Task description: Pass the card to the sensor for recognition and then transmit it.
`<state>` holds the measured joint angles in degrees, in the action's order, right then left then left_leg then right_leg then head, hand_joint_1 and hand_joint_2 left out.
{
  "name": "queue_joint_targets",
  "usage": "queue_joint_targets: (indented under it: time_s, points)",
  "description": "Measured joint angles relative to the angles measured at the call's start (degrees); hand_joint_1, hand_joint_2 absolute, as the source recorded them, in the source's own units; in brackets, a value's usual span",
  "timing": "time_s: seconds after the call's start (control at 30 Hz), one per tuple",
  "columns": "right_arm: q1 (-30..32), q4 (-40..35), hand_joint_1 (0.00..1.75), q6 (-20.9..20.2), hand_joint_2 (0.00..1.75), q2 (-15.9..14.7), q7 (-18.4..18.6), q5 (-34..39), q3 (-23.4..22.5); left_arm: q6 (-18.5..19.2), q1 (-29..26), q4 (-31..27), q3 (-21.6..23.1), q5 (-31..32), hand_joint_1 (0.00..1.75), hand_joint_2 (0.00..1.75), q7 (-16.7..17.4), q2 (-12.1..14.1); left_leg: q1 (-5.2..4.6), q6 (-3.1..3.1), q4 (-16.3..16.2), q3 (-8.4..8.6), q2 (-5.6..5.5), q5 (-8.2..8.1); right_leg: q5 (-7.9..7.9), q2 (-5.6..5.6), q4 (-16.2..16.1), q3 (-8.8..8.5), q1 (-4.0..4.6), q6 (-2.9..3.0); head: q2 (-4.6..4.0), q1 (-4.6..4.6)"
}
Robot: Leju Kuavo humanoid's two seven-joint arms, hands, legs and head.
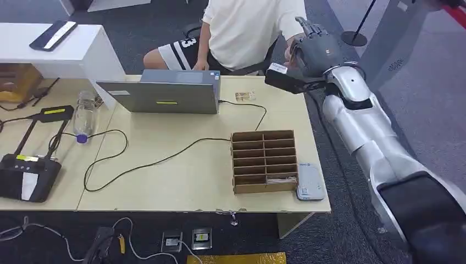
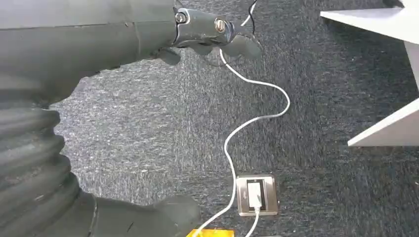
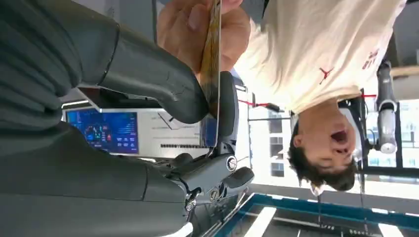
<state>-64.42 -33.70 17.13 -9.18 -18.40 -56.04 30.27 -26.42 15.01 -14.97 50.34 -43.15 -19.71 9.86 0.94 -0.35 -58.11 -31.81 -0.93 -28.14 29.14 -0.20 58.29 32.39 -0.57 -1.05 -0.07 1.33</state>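
My right hand is raised past the table's far right corner, in front of a seated person in a white shirt. In the right wrist view it pinches a thin card, seen edge-on, between thumb and a finger. The person's hand grips the same card at its other end. The white card sensor lies flat near the table's front right edge, beside a wooden slotted box. My left hand hangs over the carpet, fingers apart, holding nothing.
A grey laptop stands at the table's back, with a small card lying right of it. A plastic bottle, black cables and a black device occupy the left. A floor socket sits under my left hand.
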Motion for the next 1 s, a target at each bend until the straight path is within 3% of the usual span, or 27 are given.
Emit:
queue_joint_targets:
  time_s: [0.23, 0.27, 0.3, 0.33, 0.73, 0.87, 1.0]
  points:
    - [-0.12, 3.60, 1.75, 0.11, 1.75, 1.09, 0.29, 0.07, 1.24, -0.02, -0.05, 0.00, 0.00, -0.09, 0.00, 1.75, 0.00, 0.28, 0.00, 0.00, 0.00, 0.01, 0.00, 0.00, 0.00, 0.01, 0.00, -0.01, 0.00, 0.00, 0.00, 0.00]
    - [-0.12, 3.92, 1.52, 0.13, 1.75, 1.09, 0.35, 0.15, 1.38, -0.07, -0.06, 0.00, 0.00, -0.09, 0.00, 1.75, 0.00, 0.28, 0.00, 0.00, 0.00, 0.01, 0.00, 0.00, 0.00, 0.01, 0.00, 0.00, 0.00, 0.00, 0.00, 0.00]
    - [-0.12, 4.27, 0.14, 0.15, 1.75, 1.12, 0.42, 0.31, 1.44, -0.11, -0.07, 0.00, 0.00, -0.09, 0.00, 1.75, 0.00, 0.28, 0.00, 0.00, 0.00, 0.01, 0.00, 0.00, 0.00, 0.01, 0.00, 0.00, 0.00, 0.00, 0.00, 0.00]
    - [-0.12, 4.61, 0.00, 0.18, 1.75, 1.12, 0.42, 0.37, 1.49, -0.15, -0.11, 0.00, 0.00, -0.13, 0.00, 1.75, 0.00, 0.30, 0.00, 0.00, -0.01, 0.01, 0.00, 0.00, 0.00, 0.01, 0.00, 0.00, 0.00, 0.00, 0.00, 0.00]
    - [-0.12, 6.21, 0.00, 3.69, 1.75, 1.57, 0.15, 1.35, 2.14, -0.85, -1.49, -0.13, 0.00, -1.38, 0.00, 1.75, 0.00, 0.98, 0.00, 0.00, 0.00, 0.01, 0.02, 0.00, 0.00, 0.04, 0.01, 0.03, 0.00, 0.00, 0.00, 0.00]
    - [-0.32, 6.21, 0.00, 8.37, 1.75, 1.29, -0.70, 4.43, 2.01, -2.01, -1.82, -0.15, 0.00, -2.25, 0.00, 1.75, -0.50, 1.27, 0.00, -0.01, -0.02, 0.06, 0.05, 0.01, 0.00, 0.06, 0.01, 0.03, 0.00, 0.00, 0.00, 0.00]
    - [-0.75, 5.79, 0.00, 14.54, 1.75, -1.53, -1.51, 9.71, 0.28, -3.13, -2.94, -0.33, -0.02, -3.67, 0.00, 1.75, -1.71, 1.88, -0.02, -0.01, -0.04, 0.08, 0.01, 0.01, 0.00, 0.02, -0.04, 0.03, -0.01, 0.00, 0.00, 0.00]
